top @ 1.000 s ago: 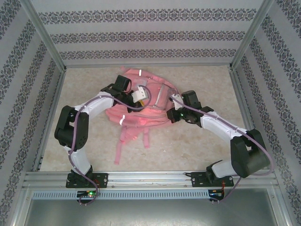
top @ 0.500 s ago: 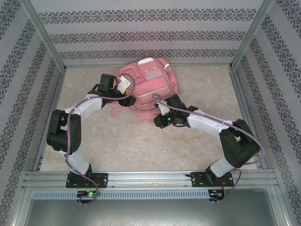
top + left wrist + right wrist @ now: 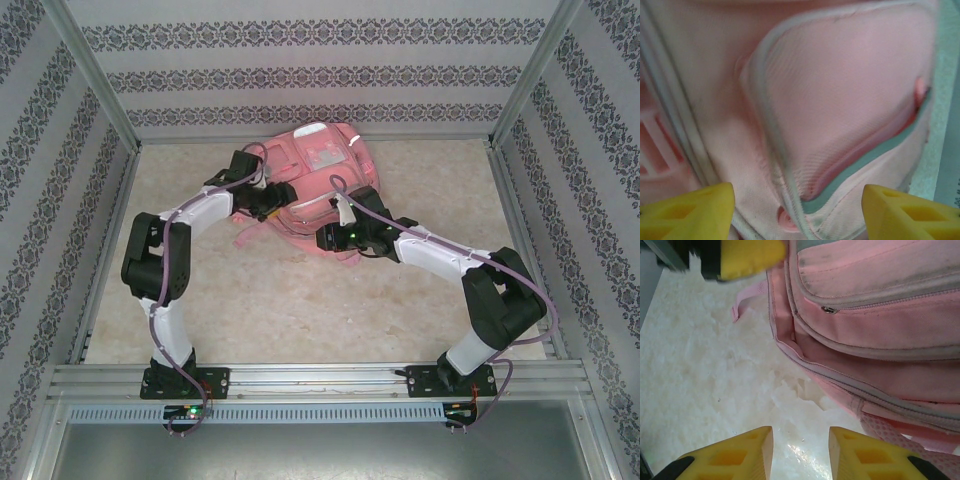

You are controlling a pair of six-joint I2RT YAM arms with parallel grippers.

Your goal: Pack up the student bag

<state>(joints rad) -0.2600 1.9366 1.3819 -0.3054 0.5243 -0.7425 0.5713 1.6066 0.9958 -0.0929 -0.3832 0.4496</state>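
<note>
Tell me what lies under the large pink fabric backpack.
The large pink fabric backpack rests on the mottled beige tabletop. A pink mesh shoulder strap pokes out beneath its edge. Whatever else lies underneath is covered by the bag.

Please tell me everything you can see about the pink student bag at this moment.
The student bag is a large backpack of soft pink fabric, with pale grey piping and zip pockets; one zip pull shows on its side. It lies on the table near the back wall, a strap loop trailing on the surface. The left end effector is open close over a pocket, the right end effector open beside its lower edge; neither grips it.
</note>
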